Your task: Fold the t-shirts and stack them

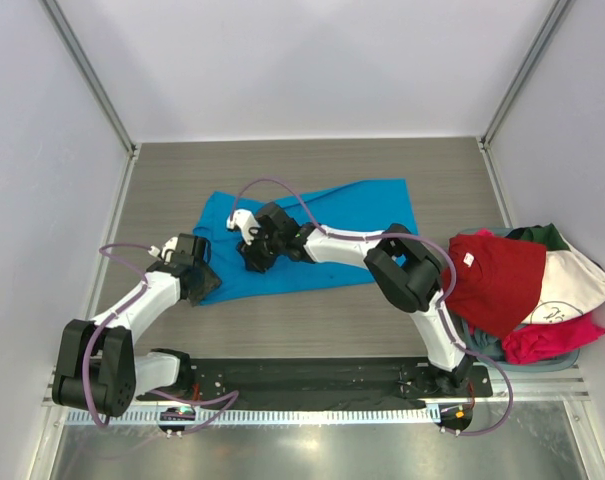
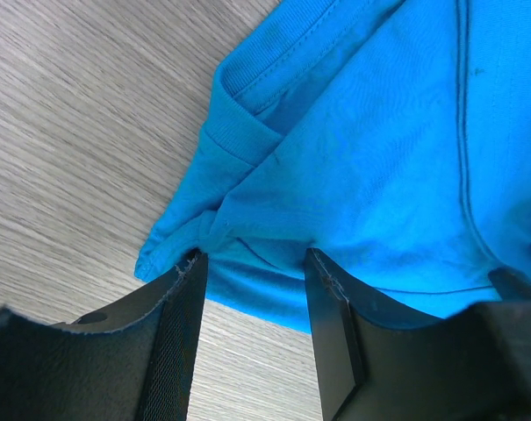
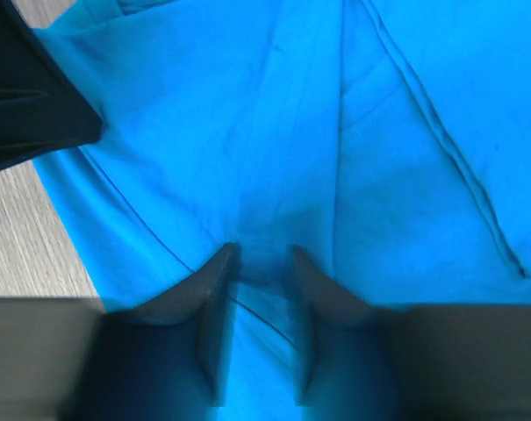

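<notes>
The blue t-shirt [image 1: 352, 215] lies spread on the counter [image 1: 182, 180], somewhat rumpled, with both tools down on its left end. The right tool [image 1: 252, 260] sits on the cloth a little in from the edge. Seen from its wrist, its tips [image 3: 263, 259] are closing over the blue cloth with a gap still between them, and creases run away from that spot toward the far side of the shirt.

The left tool [image 1: 210, 288] is at the shirt's near left corner, just beside and nearer than the right tool. In its wrist view the fingers [image 2: 252, 259] stand moderately spread with the bunched hem of the shirt [image 2: 379, 175] crossing the gap at their tips. I cannot tell whether they actually grip it. A stitched hem [image 2: 239, 105] lies just beyond the left finger, and bare wood-grain counter shows out to that side and under the gap.

Well apart from both tools, past the right arm's elbow, the other t-shirts sit in a loose heap: a red one [image 1: 497, 280] on top nearest the arm, a white one [image 1: 577, 285] with a small print beside it, a magenta-pink one [image 1: 552, 340] on the near side and dark green [image 1: 542, 237] showing at the back.
</notes>
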Controlling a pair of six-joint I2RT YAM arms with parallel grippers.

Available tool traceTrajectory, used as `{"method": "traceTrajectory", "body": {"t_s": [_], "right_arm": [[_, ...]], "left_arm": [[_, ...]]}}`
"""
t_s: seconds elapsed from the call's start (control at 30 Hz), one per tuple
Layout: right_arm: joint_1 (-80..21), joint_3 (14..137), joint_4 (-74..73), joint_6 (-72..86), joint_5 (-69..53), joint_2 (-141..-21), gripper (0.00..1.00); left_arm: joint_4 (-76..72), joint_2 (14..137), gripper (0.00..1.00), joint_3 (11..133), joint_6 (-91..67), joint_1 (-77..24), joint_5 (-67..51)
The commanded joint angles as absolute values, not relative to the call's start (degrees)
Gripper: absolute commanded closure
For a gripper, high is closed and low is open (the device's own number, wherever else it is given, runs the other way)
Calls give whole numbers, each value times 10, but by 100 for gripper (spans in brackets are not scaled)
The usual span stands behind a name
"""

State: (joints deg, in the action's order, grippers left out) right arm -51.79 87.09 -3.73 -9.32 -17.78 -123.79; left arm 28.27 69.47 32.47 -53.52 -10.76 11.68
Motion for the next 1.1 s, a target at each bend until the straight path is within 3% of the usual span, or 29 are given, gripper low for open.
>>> {"method": "traceTrajectory", "body": {"t_s": [0.0,0.1,0.17,0.77,0.93,0.97,1.0,1.07], "right_arm": [[-520,904,-39,-109,-166,-1237,70],[-520,906,-37,-101,-168,-1236,91],[-519,905,-28,-93,-168,-1233,98],[-425,863,51,68,-292,-1244,98],[-411,837,94,101,-298,-1242,86],[-410,836,96,103,-297,-1243,67],[-410,837,97,107,-294,-1245,60],[-409,833,96,109,-290,-1244,60]], "left_arm": [[282,700,50,329,-528,-106,112],[283,700,50,329,-526,-105,113],[286,700,50,329,-527,-106,117],[279,701,50,322,-524,-105,122],[279,704,50,322,-524,-105,126],[280,704,50,323,-524,-105,126],[280,703,50,323,-523,-105,127],[282,701,50,323,-523,-105,130]]}}
